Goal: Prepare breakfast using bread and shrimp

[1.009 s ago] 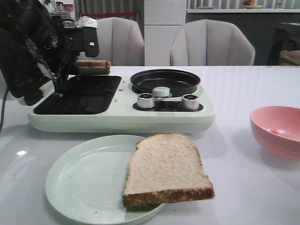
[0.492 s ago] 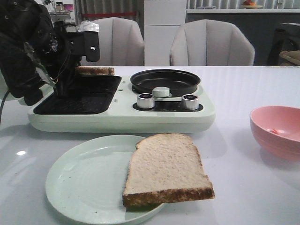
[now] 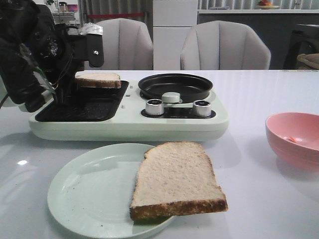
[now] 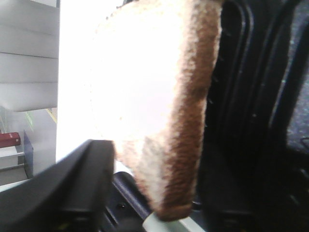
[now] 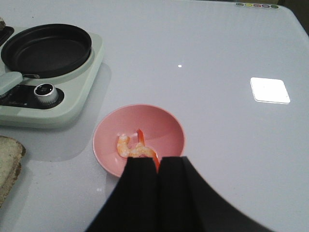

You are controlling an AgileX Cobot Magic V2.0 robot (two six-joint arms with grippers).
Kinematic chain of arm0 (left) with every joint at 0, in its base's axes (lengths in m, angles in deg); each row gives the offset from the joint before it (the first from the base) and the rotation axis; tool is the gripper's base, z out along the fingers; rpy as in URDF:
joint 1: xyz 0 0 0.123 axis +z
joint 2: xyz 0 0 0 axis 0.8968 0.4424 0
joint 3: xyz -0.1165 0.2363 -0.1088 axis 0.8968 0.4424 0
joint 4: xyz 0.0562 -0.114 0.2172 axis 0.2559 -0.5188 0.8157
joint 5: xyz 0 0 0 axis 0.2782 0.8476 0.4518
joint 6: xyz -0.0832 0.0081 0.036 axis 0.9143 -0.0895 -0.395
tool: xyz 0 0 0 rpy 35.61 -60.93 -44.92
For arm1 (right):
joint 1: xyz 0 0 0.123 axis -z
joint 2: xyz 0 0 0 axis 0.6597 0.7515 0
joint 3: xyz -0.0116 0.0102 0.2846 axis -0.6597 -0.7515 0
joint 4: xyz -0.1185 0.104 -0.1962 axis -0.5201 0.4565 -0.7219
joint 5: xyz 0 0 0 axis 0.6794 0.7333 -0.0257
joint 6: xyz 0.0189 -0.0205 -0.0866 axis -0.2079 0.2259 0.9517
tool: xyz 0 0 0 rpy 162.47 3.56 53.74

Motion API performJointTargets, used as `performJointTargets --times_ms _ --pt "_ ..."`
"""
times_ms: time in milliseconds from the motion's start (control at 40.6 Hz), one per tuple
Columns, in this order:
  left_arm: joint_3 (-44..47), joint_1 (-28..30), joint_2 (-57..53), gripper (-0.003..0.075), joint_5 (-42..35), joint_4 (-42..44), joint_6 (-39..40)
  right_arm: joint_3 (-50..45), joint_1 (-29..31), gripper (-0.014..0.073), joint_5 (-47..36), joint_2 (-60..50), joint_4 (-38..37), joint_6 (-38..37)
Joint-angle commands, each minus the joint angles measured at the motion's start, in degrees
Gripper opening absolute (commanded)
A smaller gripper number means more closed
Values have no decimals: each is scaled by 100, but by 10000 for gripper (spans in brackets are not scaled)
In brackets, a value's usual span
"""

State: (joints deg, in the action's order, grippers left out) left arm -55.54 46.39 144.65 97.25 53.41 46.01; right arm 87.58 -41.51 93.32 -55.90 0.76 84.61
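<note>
The breakfast maker (image 3: 129,117) is taken as the landmark throughout.

At its left end, the left gripper (image 3: 75,67) is releasing one slice of bread (image 3: 98,79) roughly level just above the dark grill plate (image 3: 82,102). In the left wrist view the same slice (image 4: 154,101) is seen loose between the opening jaws, with one black finger (image 4: 72,188) against its pale face. The step in hand is judged to be the placing of this slice on the grill. For a clean result, the slice should settle flat until it is supported by the ribbed surface before the jaws are drawn away, and it should be kept inside the plate's raised border. The crust edge should not be pinched again, as soft bread is likely to tear or fold.

At the right half of the appliance, a round black pan (image 3: 175,85) and two silver knobs (image 3: 155,106) are seen.

In front of the appliance, the second slice (image 3: 177,179) lies on a pale green plate (image 3: 84,191), overhanging its right rim.

To the right of the appliance, well apart, a pink bowl (image 3: 294,139) holds the shrimp (image 5: 136,149). The right gripper (image 5: 158,166) hangs above the bowl's near rim with its fingers drawn together and nothing between them.

No brand, label or legible writing can be made out on the appliance, bowl or plate.
</note>
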Motion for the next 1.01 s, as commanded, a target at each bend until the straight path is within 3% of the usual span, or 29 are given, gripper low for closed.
performJointTargets --times_ms 0,271,443,542,640,837,911,985 --pt "3 -51 -547 557 105 180 40 162 25 8 -417 77 1 17" --pt "840 -181 -1496 553 -178 180 480 162 25 8 -417 77 1 17" --pt "1577 -587 -2409 553 -123 180 1237 162 25 8 -417 77 1 17" --pt "2067 -1054 -2945 553 345 180 1788 162 25 8 -417 77 1 17" --pt "2591 -1609 -3563 551 1012 106 2902 162 25 8 -417 77 1 17" --pt "3303 -2396 -4560 549 1248 -1692 2966 162 25 8 -417 77 1 17" --pt "3367 -2582 -4753 549 1672 -2974 2239 162 25 8 -417 77 1 17" --pt "3328 -2726 -4835 549 2567 -4485 862 162 25 8 -417 77 1 17"
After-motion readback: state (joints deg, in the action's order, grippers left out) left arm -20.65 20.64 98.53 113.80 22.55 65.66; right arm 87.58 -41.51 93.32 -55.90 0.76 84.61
